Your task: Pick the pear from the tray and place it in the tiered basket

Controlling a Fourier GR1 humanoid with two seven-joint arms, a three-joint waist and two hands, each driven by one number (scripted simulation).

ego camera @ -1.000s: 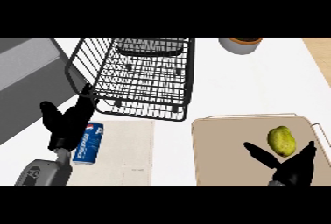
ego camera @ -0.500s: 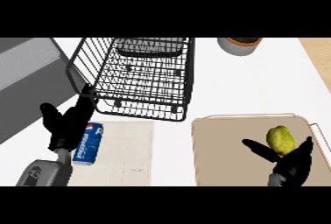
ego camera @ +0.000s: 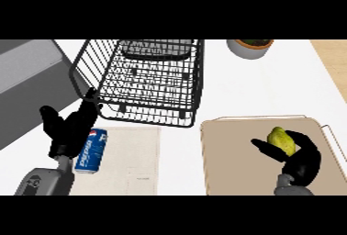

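Pear [ego camera: 280, 140] lies on the beige tray [ego camera: 230, 156] at the right side of the worktop [ego camera: 257, 87], toward the tray's far right part, its narrower end pointing away from the robot. The right robot hand [ego camera: 300, 158] has its fingers and thumb bracketing the fruit from the near side, one dark finger at the pear's left and another curving along its right. The fingers look partly curled but not yet closed round the fruit, so the hand reads as released and poised for a grasp; whether the fingers already touch the skin cannot be told. Coming in from the near side suits the pear's lengthwise lie, since the fingers can close across its narrow width.

The tiered basket [ego camera: 146, 82], a black wire frame, stands close to the tray, up and to the left, so the fruit will probably need lifting over the rim before it goes in.

The left robot hand [ego camera: 68, 128] rests open at the left, fingers up, beside a blue soda can [ego camera: 92, 150] lying on a pale cloth mat [ego camera: 129, 158]. A small potted plant [ego camera: 249, 47] sits at the far edge.
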